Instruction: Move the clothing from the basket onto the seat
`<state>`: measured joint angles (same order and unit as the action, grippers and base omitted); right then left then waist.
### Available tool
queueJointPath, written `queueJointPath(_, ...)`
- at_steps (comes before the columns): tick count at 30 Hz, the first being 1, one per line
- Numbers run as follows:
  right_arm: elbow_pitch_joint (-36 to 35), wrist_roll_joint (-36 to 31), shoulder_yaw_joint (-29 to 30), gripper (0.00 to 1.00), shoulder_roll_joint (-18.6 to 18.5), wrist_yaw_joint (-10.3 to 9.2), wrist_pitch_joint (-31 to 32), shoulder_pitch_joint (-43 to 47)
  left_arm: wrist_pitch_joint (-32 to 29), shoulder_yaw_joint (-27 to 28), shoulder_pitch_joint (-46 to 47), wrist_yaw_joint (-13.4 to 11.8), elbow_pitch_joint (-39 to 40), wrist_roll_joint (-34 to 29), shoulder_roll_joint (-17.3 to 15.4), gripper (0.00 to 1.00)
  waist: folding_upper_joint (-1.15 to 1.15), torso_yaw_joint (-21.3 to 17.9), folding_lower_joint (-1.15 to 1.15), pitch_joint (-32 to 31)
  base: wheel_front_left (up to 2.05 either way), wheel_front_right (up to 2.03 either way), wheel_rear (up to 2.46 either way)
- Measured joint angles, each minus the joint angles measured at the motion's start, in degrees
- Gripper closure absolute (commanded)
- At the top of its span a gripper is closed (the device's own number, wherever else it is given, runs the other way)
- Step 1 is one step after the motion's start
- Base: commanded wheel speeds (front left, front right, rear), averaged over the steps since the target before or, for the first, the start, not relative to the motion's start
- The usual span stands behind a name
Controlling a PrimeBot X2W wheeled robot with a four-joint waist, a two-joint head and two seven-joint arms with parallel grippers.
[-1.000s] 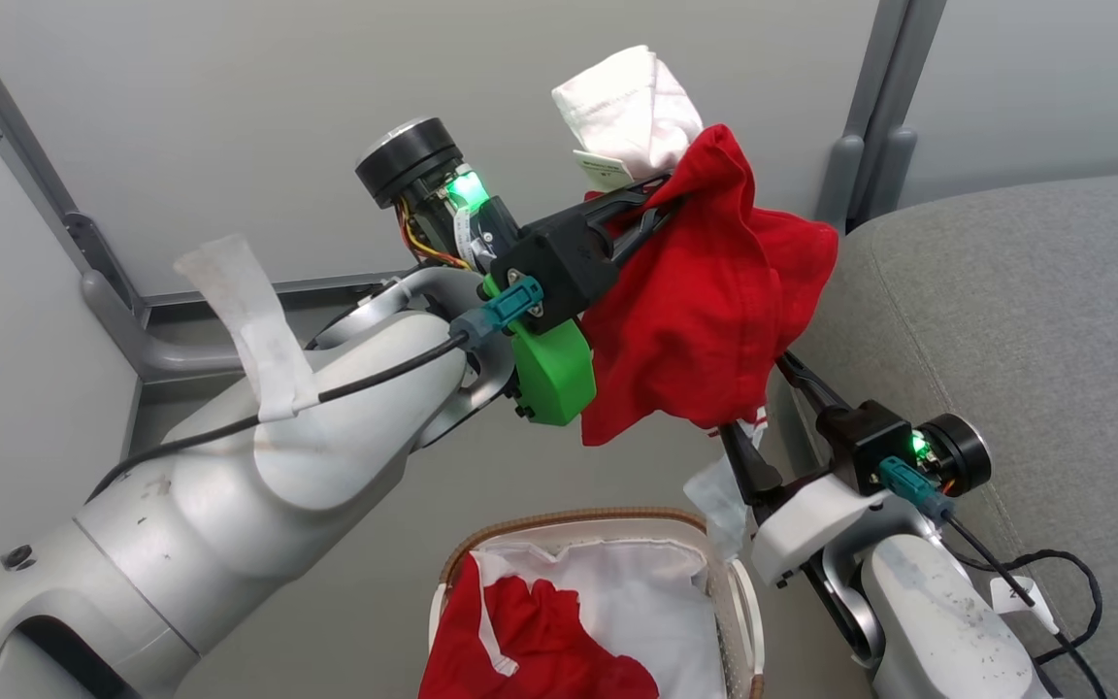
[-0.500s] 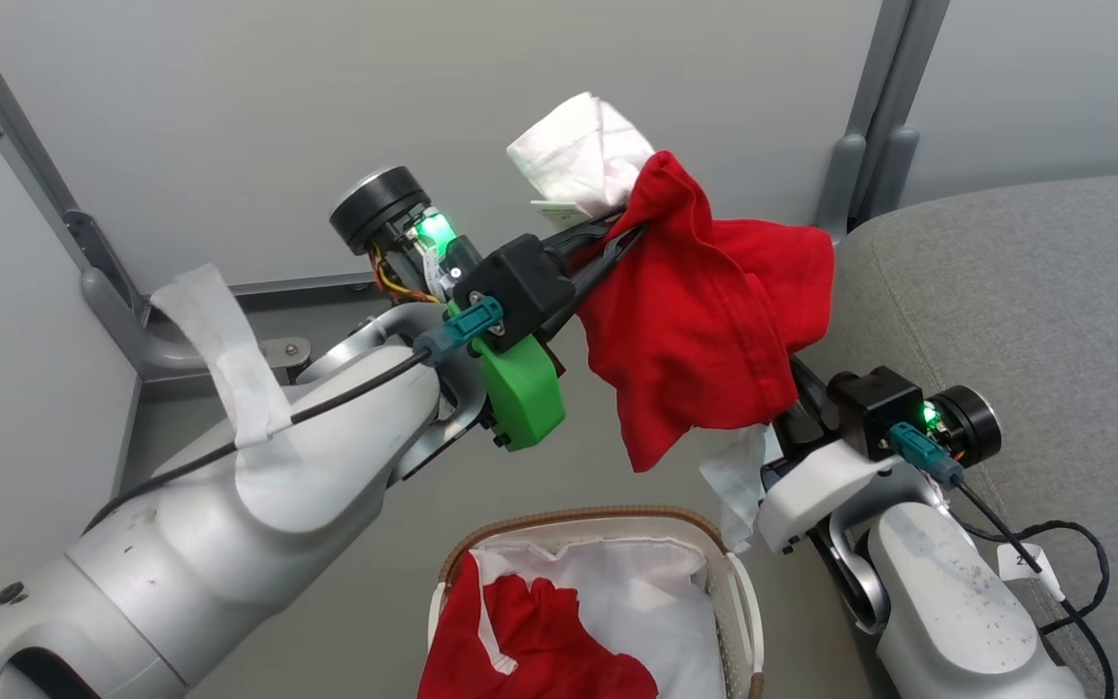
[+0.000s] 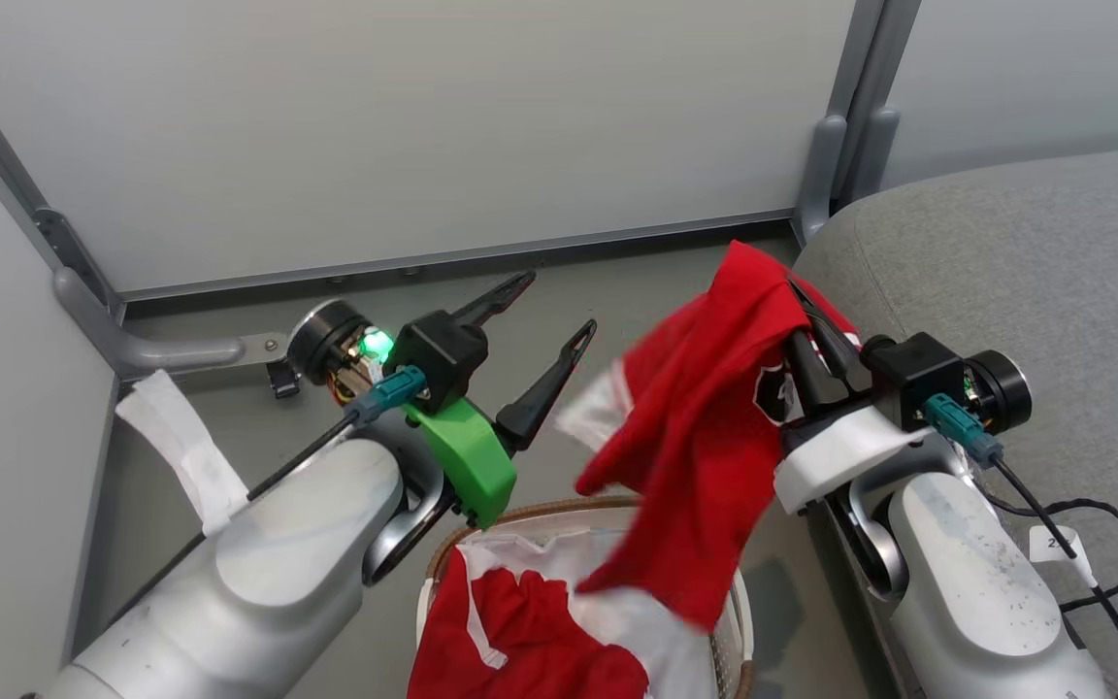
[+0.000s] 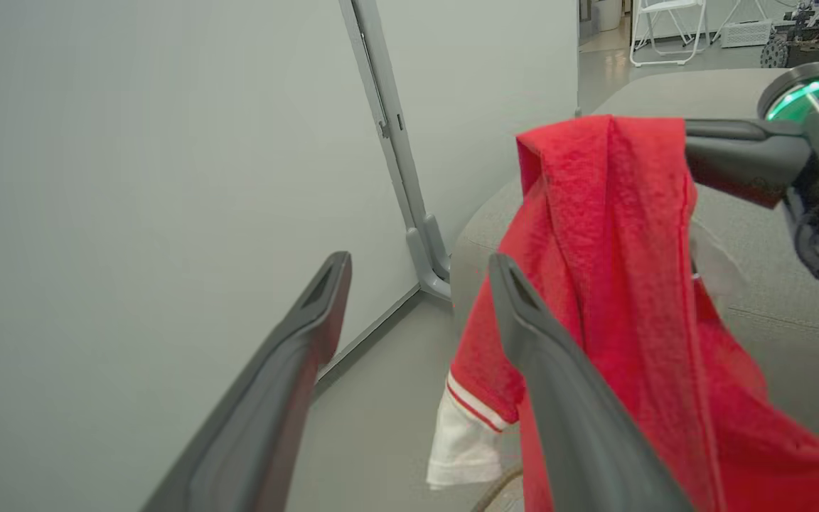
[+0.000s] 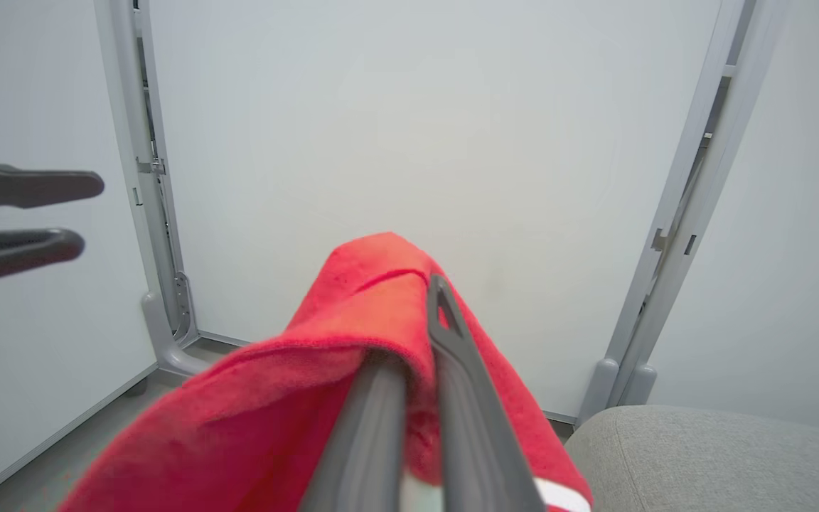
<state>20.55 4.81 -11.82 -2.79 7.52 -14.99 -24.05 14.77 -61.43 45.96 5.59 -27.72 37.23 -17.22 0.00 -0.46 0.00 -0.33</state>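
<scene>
Red jersey [image 3: 705, 456], white-trimmed sleeve.
It hangs lengthwise from the pinching right fingers [image 5: 461, 384] down over the basket [image 3: 520, 510]; left fingers [image 3: 544, 388] spread, empty.

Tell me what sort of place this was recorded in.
Probably a lab or office test bay, not a home: pale partition panels on grey metal posts, a grey seat, and a white chair beyond.

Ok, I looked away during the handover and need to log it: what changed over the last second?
The left gripper let go of the red jersey and pulled away, fingers spread. The right gripper closed on the jersey, which now hangs from it beside the seat, above the basket. The other jersey stayed in the basket.
</scene>
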Motion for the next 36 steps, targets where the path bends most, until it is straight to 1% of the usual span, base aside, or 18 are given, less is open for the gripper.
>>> queueJointPath(3,-0.8,-0.5,1.1,1.00,0.0,0.00,0.0,0.0,0.1,0.9,-2.6,0.2,-0.2,1.2,0.1,0.00,0.00,-0.3,0.00,0.2,0.00,0.00,0.00)
queueJointPath(10,-1.6,-1.5,4.4,1.00,0.0,0.00,0.0,0.4,0.3,5.6,-9.0,0.2,1.7,0.8,0.9,0.00,0.00,-0.8,0.00,0.6,0.00,0.00,0.00)
queueJointPath(15,-2.0,-1.5,6.3,1.00,0.0,0.00,0.0,1.2,0.4,9.2,-13.4,0.2,3.0,-1.2,1.4,0.00,0.00,-1.3,0.00,0.9,0.00,0.00,0.00)
queueJointPath(21,-2.3,-1.7,7.1,1.00,0.0,0.00,0.0,1.3,0.4,13.1,-18.0,0.5,3.6,-2.8,2.6,0.00,0.00,-1.5,0.00,1.2,0.00,0.00,0.00)
queueJointPath(28,-3.0,-1.7,8.2,1.00,0.0,0.00,0.0,1.3,0.4,17.0,-20.5,1.0,4.3,-5.4,4.3,0.00,0.00,-1.7,0.00,1.4,0.00,0.00,0.00)
queueJointPath(32,-3.5,-1.3,11.2,1.00,0.0,0.00,0.0,1.2,0.4,18.7,-22.1,1.3,5.0,-6.8,5.1,0.00,0.00,-2.4,0.00,1.5,0.00,0.00,0.00)
queueJointPath(36,-3.9,-1.3,12.9,1.00,0.0,0.00,0.0,1.2,0.4,19.5,-23.6,1.5,5.2,-8.2,5.6,0.00,0.00,-3.8,0.00,1.6,0.00,0.00,0.00)
